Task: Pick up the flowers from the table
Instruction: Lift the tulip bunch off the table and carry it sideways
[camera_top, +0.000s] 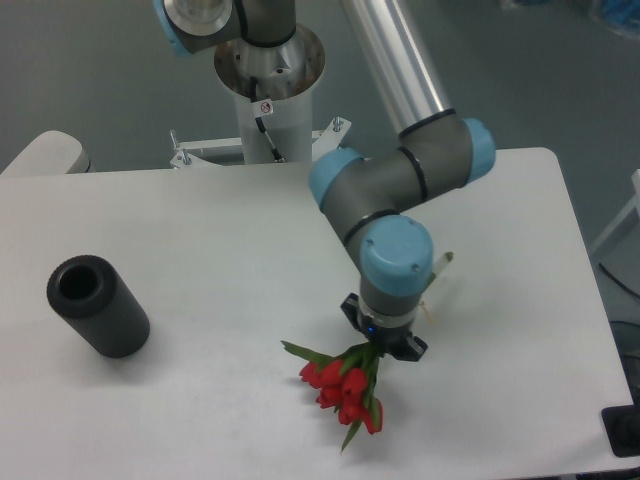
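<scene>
gripper (384, 345) fingers hidden under the wrist — flowers (345, 385) mid-stems too.

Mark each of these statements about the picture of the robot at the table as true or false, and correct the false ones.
1. The gripper is closed on the stems of the flowers. True.
2. The flowers are yellow. False: the blooms are red, with green stems and leaves.
3. A dark cylinder lies on its side on the left part of the table. True.
4. The flowers are standing inside the cylinder. False: they are at the gripper, well to the right of the cylinder and apart from it.
5. The blooms point toward the near edge of the table. True.
</scene>
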